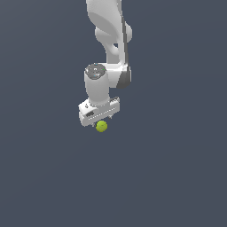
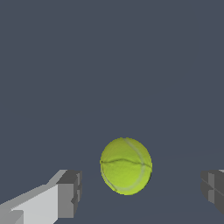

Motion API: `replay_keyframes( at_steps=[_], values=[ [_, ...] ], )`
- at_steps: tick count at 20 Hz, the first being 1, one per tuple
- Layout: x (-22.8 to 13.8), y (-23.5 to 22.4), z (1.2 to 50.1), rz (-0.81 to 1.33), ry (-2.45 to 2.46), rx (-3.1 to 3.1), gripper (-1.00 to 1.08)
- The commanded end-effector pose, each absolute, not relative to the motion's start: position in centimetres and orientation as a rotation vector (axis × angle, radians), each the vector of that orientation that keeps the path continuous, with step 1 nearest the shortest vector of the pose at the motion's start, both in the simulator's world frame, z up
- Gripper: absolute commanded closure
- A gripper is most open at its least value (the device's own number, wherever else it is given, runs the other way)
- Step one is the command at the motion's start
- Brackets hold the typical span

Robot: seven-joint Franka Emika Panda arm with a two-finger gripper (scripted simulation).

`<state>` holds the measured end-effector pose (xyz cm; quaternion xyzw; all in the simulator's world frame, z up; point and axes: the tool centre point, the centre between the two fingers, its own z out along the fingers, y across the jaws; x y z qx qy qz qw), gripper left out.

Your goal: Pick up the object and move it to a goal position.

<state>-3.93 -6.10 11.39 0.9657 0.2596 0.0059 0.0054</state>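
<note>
The small yellow-green fuzzy tennis ball point(image 2: 126, 166) lies on the plain dark grey floor point(image 1: 177, 177), between the spread fingers point(image 2: 70, 192) of the white claw point(image 1: 98, 126), neither pad touching it. The claw stands wide, apparently lined up to close. No edges show; bare floor surrounds it.

Plain dark slate-blue ground point(image 1: 177, 177), bare but for one tennis ball point(image 1: 102, 126).

Flat and uniform in both views, without seams, edges or markings. Yellow-green ball with a thin curved seam lying directly on it near the middle of the exterior view; no contact shadow plainly discernible under it.
</note>
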Motion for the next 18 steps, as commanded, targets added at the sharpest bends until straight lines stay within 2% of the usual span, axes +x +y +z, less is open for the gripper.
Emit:
replay_keyframes(
  at_steps=[1, 18],
  values=[
    [-4.5, -6.4, 10.7, 0.013, 0.882, 3.007, -0.92],
    [-5.8, -7.0, 8.9, 0.0, 1.027, 2.969, -0.92]
  ],
)
